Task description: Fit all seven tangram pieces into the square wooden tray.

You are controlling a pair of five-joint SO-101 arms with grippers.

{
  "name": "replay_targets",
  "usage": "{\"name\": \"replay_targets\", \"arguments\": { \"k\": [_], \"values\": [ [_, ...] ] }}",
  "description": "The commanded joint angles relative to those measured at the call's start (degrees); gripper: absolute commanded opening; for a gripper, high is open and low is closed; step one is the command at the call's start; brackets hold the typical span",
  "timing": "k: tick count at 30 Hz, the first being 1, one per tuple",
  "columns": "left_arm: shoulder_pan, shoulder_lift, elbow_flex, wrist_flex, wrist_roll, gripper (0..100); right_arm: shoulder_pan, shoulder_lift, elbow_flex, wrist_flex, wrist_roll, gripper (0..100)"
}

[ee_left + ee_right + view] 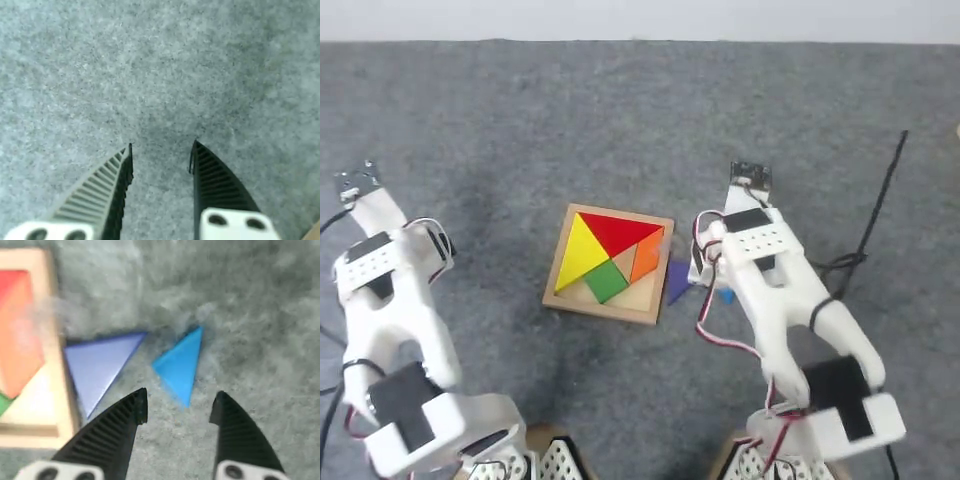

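Right claw (pixel 181 392) agape over blue triangle (pixel 181 365)

Six tangram pieces, one tray (pixel 640 292), two arms (pixel 395 320) (pixel 785 300).
Four pieces in the tray: one yellow triangle (pixel 580 258), one red triangle (pixel 618 233), one green square (pixel 607 281), one orange piece (pixel 646 258). Two on the worktop: one purple triangle (pixel 97 365), one blue triangle (pixel 181 365).

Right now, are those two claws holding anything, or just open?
Left gripper: open, empty, over grey carpet.
Right gripper: open, empty, fingertips either side of the blue triangle.
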State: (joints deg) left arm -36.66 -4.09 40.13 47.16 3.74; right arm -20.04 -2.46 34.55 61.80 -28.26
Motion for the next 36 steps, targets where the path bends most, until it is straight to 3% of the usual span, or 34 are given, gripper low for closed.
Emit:
{"name": "replay_targets", "arguments": {
  "k": [1,25,31,36],
  "values": [
    [0.3,-3.3,-0.3,-1.1,0.4,19,1.8,3.0,-3.3,-2.9,-0.6,22.0],
    [0.3,-3.3,-0.3,-1.1,0.3,19,2.2,11.8,-8.6,-5.6,0.5,21.7],
    [0.2,-3.3,-0.3,-1.1,0.3,19,2.2,11.8,-8.3,-6.4,0.4,6.9],
    [0.2,-3.3,-0.3,-1.1,0.4,19,2.2,11.6,-8.2,-6.0,0.4,5.8]
  ]
}}
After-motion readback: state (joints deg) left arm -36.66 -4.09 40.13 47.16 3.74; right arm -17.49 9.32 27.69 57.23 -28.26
